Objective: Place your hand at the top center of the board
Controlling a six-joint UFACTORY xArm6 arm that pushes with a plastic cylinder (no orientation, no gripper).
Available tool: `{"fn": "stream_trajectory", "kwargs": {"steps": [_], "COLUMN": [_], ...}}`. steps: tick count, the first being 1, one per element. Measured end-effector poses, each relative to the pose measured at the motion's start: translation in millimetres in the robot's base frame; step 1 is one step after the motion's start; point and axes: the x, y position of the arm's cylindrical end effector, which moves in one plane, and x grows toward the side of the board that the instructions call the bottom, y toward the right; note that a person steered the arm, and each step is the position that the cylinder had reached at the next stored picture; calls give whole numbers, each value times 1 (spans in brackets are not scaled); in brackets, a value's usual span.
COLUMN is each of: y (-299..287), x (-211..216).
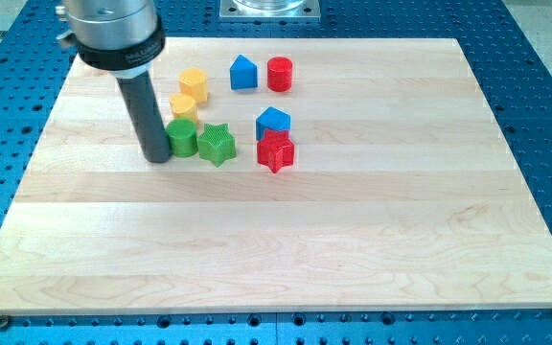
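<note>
Robotics lab bench: blue perforated mounting plate (535, 125) past every edge of the wooden board (286, 230); metal flange (269, 9) at top edge.

Tip (157, 157) down on wooden board (353, 240), touching or just beside green cylinder (182, 137) on its right. Further right: green star (217, 144), then red star (276, 151) under blue block (273, 122). Above the tip: two yellow blocks (193, 83) (183, 105), blue block (243, 73), red cylinder (279, 74).

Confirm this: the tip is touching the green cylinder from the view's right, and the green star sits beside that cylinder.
Wrong side. In the camera view my tip is at the view's left of the green cylinder, touching or nearly so. The green star does sit beside it.
</note>
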Motion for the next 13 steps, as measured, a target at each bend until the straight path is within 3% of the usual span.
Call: {"fn": "stream_trajectory", "kwargs": {"steps": [1,3,4,5,7,9,13], "y": [23,1,40,126,166,293,334], "x": [0,77,100,100,115,139,137]}}
